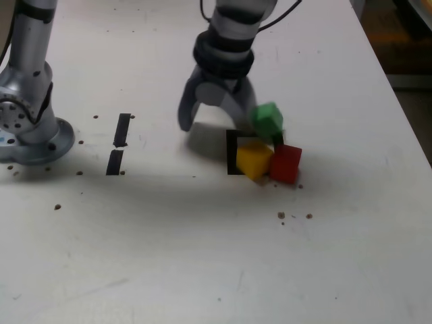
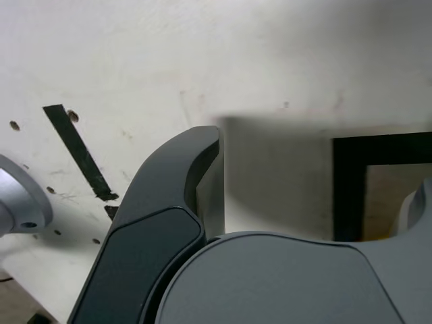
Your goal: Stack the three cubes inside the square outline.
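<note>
In the exterior view my gripper (image 1: 217, 125) stands open, its jaws spread wide just above the table. The green cube (image 1: 268, 120) is tilted and blurred right beside the gripper's right-hand finger (image 1: 244, 108), above the other two cubes; I cannot tell whether it touches them. The yellow cube (image 1: 254, 159) sits partly over the square outline (image 1: 232, 152), and the red cube (image 1: 286, 164) is against its right side. In the wrist view a dark finger (image 2: 179, 189) stands beside the outline's corner (image 2: 347, 182), with nothing between the jaws of the gripper (image 2: 317, 169).
The arm's base (image 1: 30, 128) stands at the exterior view's left. Two short black tape strips (image 1: 121, 129) (image 1: 115, 163) lie between the base and the outline; one strip (image 2: 77, 152) shows in the wrist view. Small dark specks dot the white table (image 1: 202, 256).
</note>
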Controlling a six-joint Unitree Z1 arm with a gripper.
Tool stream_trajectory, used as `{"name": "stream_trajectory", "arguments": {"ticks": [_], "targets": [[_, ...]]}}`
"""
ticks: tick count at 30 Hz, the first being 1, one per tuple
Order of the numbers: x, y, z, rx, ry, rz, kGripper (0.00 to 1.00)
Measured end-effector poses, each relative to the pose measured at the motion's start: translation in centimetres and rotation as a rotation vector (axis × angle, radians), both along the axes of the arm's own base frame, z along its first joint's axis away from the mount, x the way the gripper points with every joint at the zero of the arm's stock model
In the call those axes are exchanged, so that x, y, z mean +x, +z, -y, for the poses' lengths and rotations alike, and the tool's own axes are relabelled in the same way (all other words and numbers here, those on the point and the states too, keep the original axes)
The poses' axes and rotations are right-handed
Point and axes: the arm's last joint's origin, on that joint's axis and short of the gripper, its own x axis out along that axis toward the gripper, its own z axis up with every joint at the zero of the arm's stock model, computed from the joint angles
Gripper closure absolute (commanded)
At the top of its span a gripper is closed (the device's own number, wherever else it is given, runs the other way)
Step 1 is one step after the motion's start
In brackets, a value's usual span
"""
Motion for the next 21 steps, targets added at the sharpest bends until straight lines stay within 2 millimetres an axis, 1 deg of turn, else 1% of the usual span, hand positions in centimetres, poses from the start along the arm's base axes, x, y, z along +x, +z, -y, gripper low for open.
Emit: {"name": "stream_trajectory", "arguments": {"ticks": [6,16,21], "targets": [[-1.2,1.3,0.5,0.005,-0.002,0.038,0.04],[-2.2,1.0,0.8,0.008,-0.005,0.027,0.04],[-2.1,0.9,0.9,0.008,-0.004,0.031,0.04]]}}
